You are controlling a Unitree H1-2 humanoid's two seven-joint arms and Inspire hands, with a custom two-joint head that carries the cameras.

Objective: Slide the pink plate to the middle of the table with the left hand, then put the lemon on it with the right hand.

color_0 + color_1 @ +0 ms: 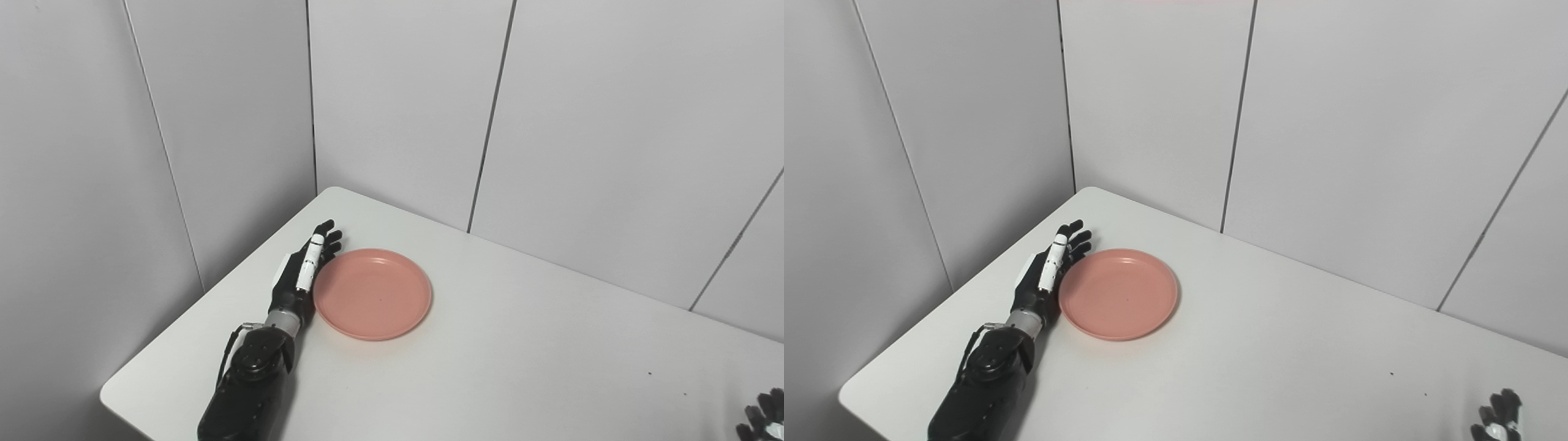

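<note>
The pink plate [372, 293] lies empty on the white table [520, 343], toward its far left corner. My left hand [304, 263] is open, fingers straight and pointing away, its edge resting on the table against the plate's left rim; it also shows in the right eye view [1047, 269]. My right hand [1497, 419] shows only as fingertips at the bottom right corner, fingers apart and holding nothing. No lemon is in view.
Grey wall panels [398, 110] stand close behind the table's left and back edges. The table's left front corner [113, 392] is near my left forearm. Bare white tabletop stretches to the right of the plate.
</note>
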